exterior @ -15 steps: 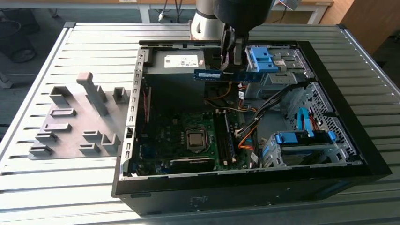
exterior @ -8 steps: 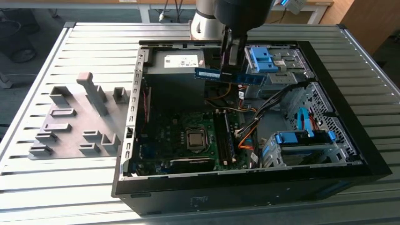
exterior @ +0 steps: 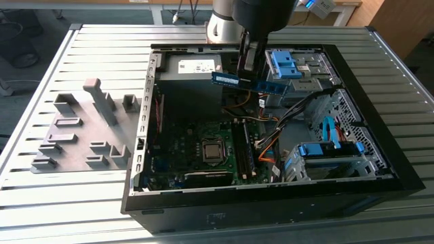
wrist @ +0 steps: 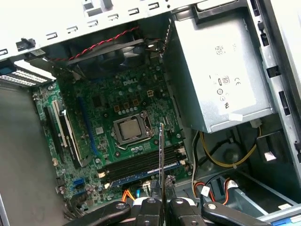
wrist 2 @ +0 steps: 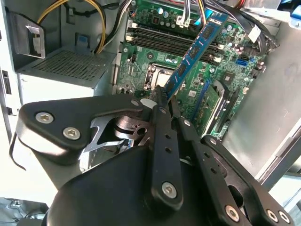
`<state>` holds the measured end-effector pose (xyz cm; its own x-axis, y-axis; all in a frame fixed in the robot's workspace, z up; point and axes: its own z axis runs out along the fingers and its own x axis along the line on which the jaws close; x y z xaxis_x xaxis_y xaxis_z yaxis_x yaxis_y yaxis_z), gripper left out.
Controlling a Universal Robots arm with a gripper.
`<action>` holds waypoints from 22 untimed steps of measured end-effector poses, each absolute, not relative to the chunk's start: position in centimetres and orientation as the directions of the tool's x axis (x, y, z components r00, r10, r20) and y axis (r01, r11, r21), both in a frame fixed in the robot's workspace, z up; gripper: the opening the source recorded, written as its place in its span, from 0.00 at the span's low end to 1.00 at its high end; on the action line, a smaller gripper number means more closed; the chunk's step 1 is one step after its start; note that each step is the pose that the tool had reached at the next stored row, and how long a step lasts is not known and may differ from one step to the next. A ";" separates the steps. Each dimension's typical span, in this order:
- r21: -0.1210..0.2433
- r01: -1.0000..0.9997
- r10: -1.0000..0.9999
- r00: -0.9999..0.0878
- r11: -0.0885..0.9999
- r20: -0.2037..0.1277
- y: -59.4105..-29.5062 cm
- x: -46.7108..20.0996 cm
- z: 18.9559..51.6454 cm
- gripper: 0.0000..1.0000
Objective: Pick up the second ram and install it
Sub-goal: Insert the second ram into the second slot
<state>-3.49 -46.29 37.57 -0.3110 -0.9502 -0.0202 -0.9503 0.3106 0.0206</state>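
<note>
The second ram (exterior: 248, 83) hangs level in the air above the open computer case (exterior: 400, 168), over its back half, with my gripper (exterior: 248, 65) shut on it from above. In the second wrist view the ram (wrist 2: 195, 47) slants away from the fingers (wrist 2: 160, 122) over the motherboard (wrist 2: 141, 52). The first wrist view has the ram (wrist: 161, 155) edge-on, above the memory slots (wrist: 141, 165) beside the processor socket (wrist: 132, 128). Another memory stick (wrist: 146, 173) sits in one of those slots.
A grey power supply (exterior: 195, 66) fills the case's back corner, and blue drive brackets (exterior: 285, 63) (exterior: 329, 151) line the exterior view's right side. Orange and black cables (exterior: 271, 145) run beside the slots. A grey fixture with upright blocks (exterior: 81, 132) lies left of the case.
</note>
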 end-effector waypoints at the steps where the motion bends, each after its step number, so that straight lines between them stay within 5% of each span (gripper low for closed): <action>1: 0.021 -0.950 -0.950 -0.311 0.311 -0.020 -46.3 -3.5 37.6 0.14; 22: 0.021 -0.918 -0.918 -0.396 0.396 -0.020 -46.3 -3.5 37.5 0.14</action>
